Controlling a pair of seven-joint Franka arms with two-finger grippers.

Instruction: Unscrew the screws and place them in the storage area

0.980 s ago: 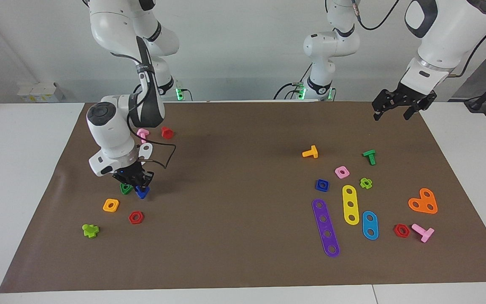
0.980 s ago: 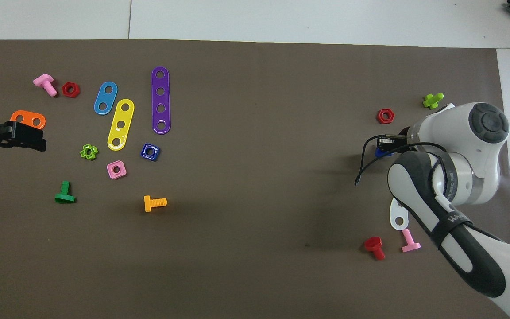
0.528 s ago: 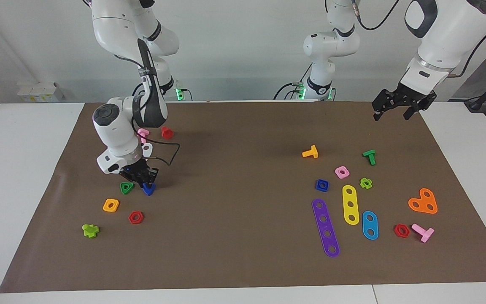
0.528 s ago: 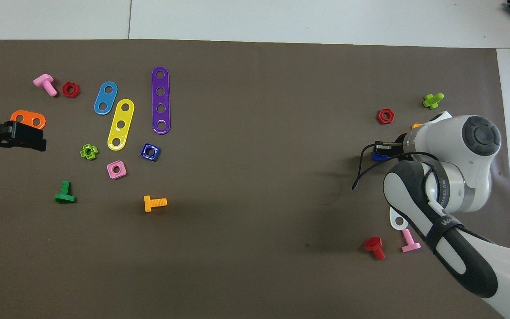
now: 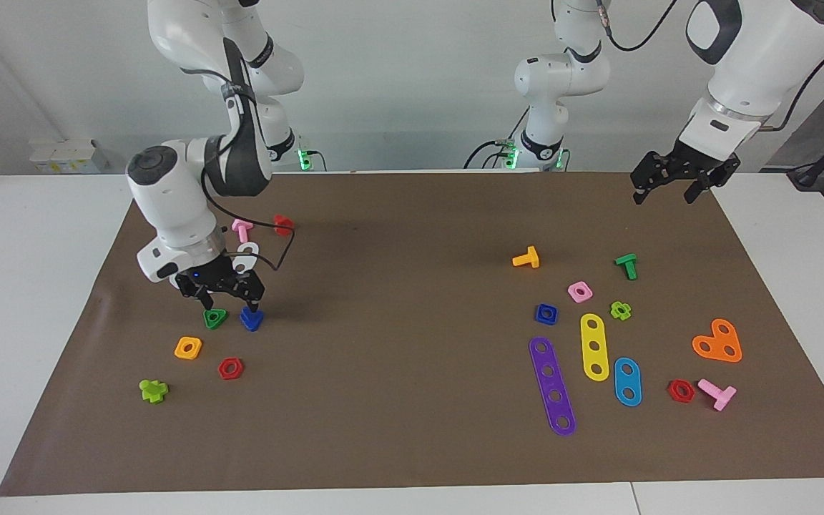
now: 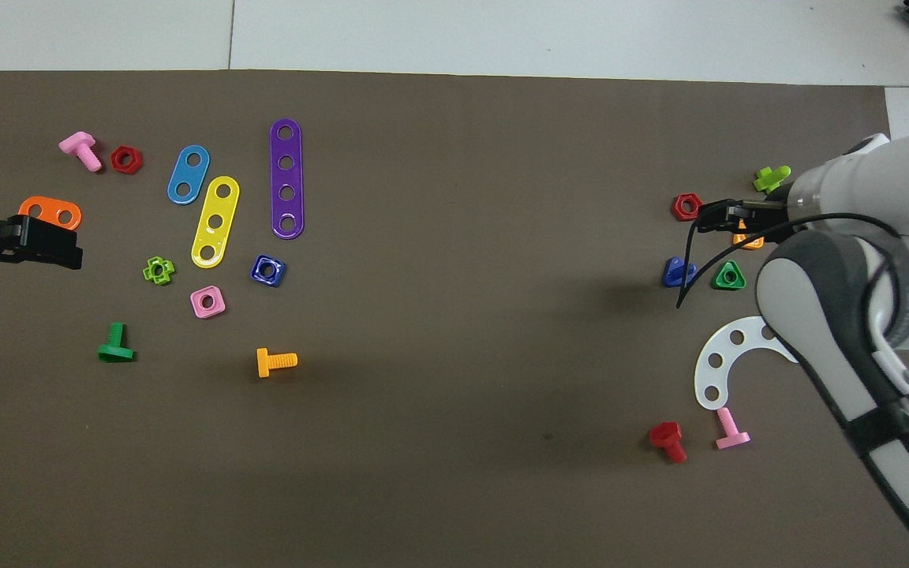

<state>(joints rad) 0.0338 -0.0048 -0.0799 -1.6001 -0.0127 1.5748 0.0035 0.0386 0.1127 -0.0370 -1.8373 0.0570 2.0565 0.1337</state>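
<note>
I have the right gripper raised high and a little to the side of the blue triangular-head bolt, jaws released and holding nothing. The bolt lies on the brown mat at the right arm's end of the counter, just beside a green triangular nut. Its blue square nut sits well apart, toward the left arm's end, near the purple strip. My left gripper waits over the mat's corner, jaws spread.

Mat centre bare; green nut seemingly crowds blue bolt
</note>
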